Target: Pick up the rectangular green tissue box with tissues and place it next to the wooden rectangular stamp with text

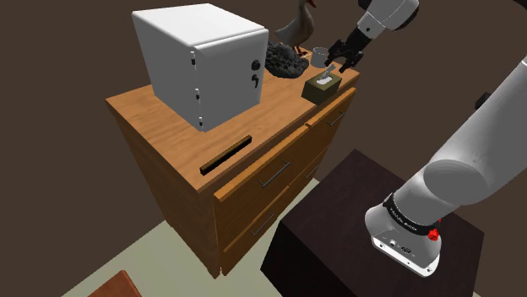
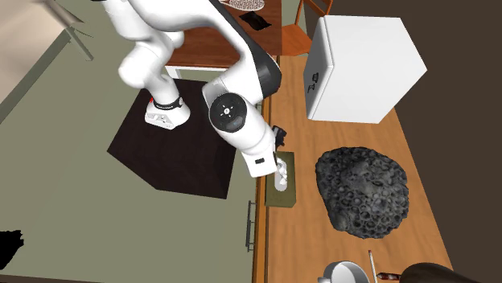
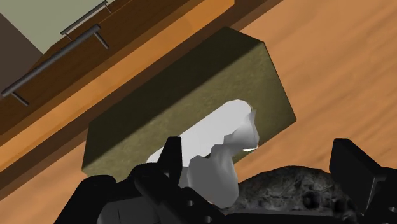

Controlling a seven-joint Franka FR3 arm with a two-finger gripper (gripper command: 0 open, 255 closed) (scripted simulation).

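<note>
Hand spread, just above tissue box, apparently not touching it. Box: olive-green, rectangular, white tissue protruding; sits on tabletop near front edge.

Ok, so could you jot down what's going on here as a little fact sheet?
surface: wooden dresser
target: olive-green tissue box, white tissue poking out, by the front edge
end effector: open, above the tissue box, not gripping it
neighbours: white cabinet, dark lumpy rock, duck figure, cup
</note>
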